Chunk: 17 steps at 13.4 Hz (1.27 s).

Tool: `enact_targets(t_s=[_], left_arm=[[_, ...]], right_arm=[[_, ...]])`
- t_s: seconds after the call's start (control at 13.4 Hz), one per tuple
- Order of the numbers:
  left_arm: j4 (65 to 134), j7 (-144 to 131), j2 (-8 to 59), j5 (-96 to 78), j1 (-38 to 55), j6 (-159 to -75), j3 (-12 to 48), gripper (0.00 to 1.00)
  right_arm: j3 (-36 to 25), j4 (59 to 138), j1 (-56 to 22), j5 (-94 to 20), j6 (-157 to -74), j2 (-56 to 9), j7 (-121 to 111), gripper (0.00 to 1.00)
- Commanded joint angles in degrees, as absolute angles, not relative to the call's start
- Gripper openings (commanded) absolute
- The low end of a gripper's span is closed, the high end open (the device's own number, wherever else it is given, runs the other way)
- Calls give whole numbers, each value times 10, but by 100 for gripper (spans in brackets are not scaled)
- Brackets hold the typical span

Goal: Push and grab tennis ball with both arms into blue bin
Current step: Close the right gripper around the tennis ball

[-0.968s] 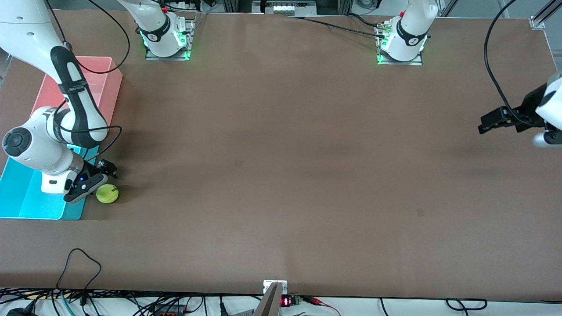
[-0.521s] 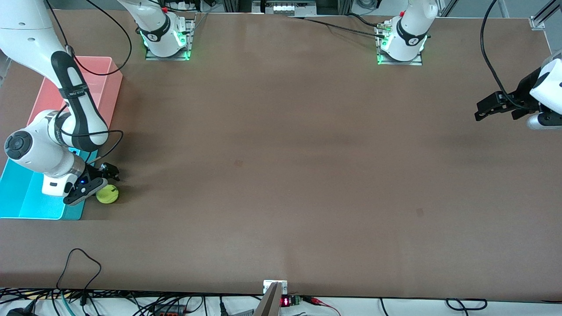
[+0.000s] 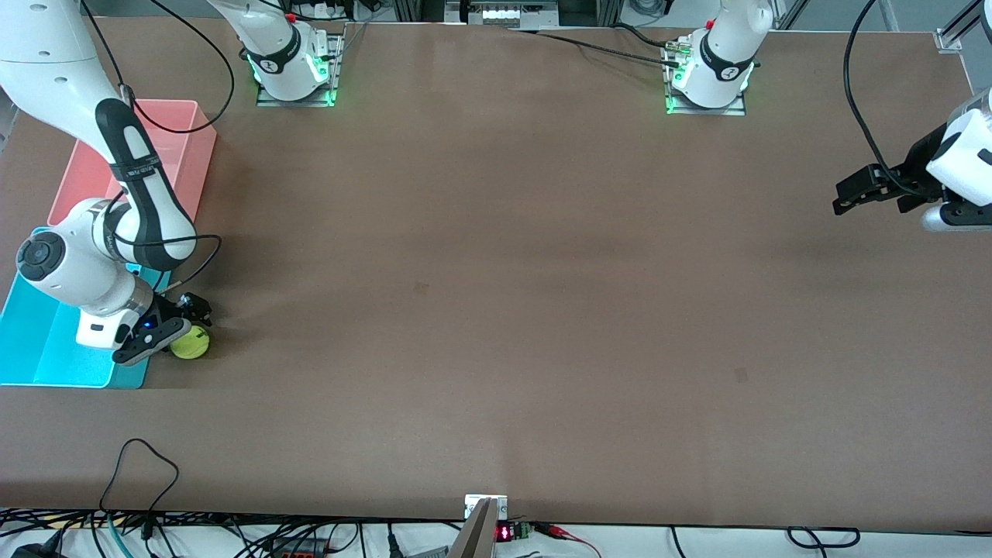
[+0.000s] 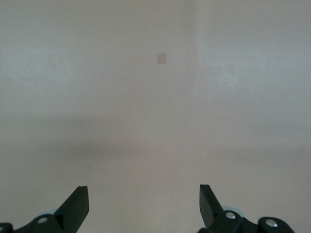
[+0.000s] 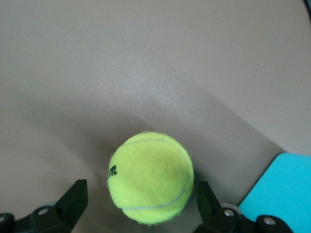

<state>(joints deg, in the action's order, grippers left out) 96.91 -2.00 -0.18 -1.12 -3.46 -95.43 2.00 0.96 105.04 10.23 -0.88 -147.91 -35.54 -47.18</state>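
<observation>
tennis ball (image 5: pixel 150 177) between open right pincer (image 5: pixel 141 206), seemingly untouched

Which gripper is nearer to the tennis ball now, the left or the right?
Right. The right gripper is open astride the tennis ball, beside the blue bin. The left gripper waits, open, over the table's left-arm end.

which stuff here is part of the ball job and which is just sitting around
Part of the job:
- tennis ball, on the table beside the blue bin
- blue bin
- right gripper, open, fingers either side of the ball
- left gripper, open, waiting over the table at the left arm's end

Just lying about:
- pink bin
</observation>
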Motion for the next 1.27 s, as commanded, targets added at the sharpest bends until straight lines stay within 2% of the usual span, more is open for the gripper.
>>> enact_targets(t_s=[0.0, 0.37, 0.67, 0.89, 0.97, 1.12, 1.19], left_arm=[[940, -29, 15, -3, -38, -952, 25, 100], [930, -29, 18, -2, -39, -953, 25, 100], [924, -30, 16, 0, -38, -943, 27, 100], [926, -23, 18, 2, -33, -914, 29, 100], [925, -19, 23, 2, -33, -913, 29, 100], [925, -15, 26, 2, -35, -918, 29, 100], [925, -15, 26, 1, -35, -920, 29, 100]], right_arm=[[16, 1042, 109, -16, -1484, -366, -468, 100], [16, 1041, 109, -16, -1494, -367, -469, 100], [16, 1042, 108, -15, -1495, -370, -470, 61], [16, 1042, 107, -15, -1495, -370, -469, 23], [16, 1042, 106, -15, -1494, -369, -468, 13], [16, 1041, 105, -17, -1492, -363, -467, 3], [16, 1041, 102, -16, -1489, -353, -457, 2]])
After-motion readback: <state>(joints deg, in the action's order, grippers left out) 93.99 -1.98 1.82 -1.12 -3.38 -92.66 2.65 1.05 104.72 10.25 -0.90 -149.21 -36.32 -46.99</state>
